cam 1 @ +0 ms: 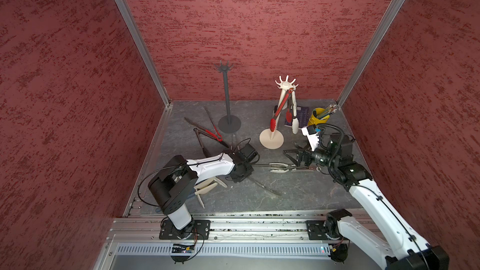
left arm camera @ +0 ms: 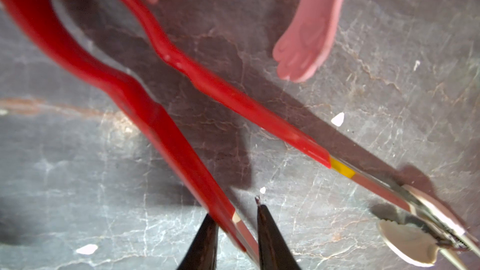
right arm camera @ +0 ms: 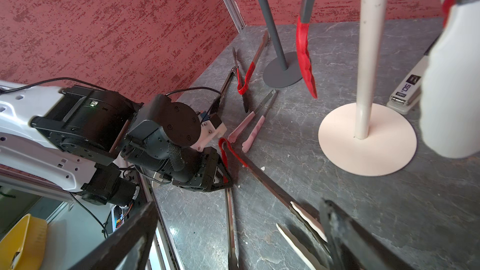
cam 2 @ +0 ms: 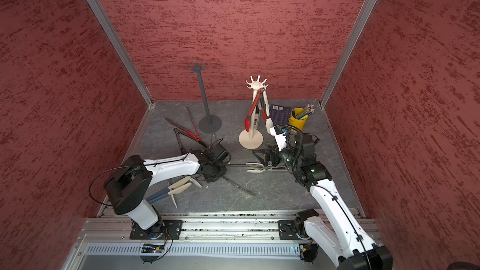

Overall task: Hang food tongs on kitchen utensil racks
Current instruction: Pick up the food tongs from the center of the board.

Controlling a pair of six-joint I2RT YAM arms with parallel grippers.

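red-handled tongs (left arm camera: pixel 181 157) lie on table (cam 1: pixel 298 193), in front of cream rack (cam 1: pixel 271 140). left gripper (left arm camera: pixel 235 220): fingers close either side of one red arm; clamped or not, cannot tell. right gripper (cam 1: pixel 290 157): spread wide, empty, over the white tips.

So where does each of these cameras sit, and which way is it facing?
Top views: twin camera high in front, looking down toward the back wall; left arm and right arm show.
Left wrist: on the left arm, looking down at red tongs on the table; its black fingertips show.
Right wrist: on the right arm, looking across at the left arm; its open fingers show.
Shared: both wrist views show those red tongs.
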